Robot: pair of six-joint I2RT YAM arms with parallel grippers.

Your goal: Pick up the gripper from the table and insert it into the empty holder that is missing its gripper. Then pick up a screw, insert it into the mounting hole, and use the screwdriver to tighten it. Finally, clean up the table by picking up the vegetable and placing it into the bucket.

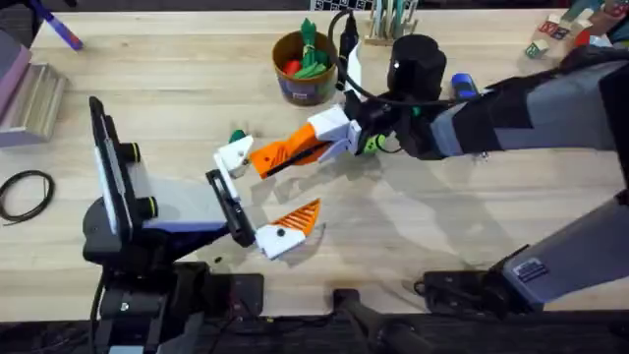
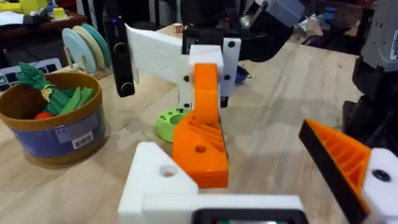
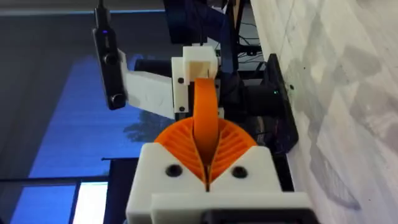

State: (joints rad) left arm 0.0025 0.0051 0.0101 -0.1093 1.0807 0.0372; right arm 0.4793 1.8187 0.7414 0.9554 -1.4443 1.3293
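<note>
My right gripper point(image 1: 313, 146) point(image 3: 207, 165) is shut on the gripper point(image 1: 280, 154) point(image 2: 200, 140) point(image 3: 205, 115), a small orange wedge. It holds the wedge's far end against the holder point(image 1: 234, 155) point(image 2: 158, 180) point(image 3: 198, 62), the bare white block on my left arm's tip. My left gripper point(image 1: 257, 195) point(image 2: 261, 168) stands open, its other block carrying an orange finger point(image 1: 300, 216) point(image 2: 339, 155). The bucket point(image 1: 305, 81) point(image 2: 53, 130) has a green and red vegetable point(image 1: 313, 54) point(image 2: 53, 93) in it. A blue end, likely the screwdriver point(image 1: 462, 85), pokes out behind the right arm. The screw is out of view.
A green round disc point(image 2: 169, 124) lies on the table just behind the held wedge. A black cylinder point(image 1: 418, 61) stands by the right arm. A black cable loop point(image 1: 25, 192) and a grey stack point(image 1: 29, 93) sit at the left edge, coloured blocks point(image 1: 555, 29) at the far right.
</note>
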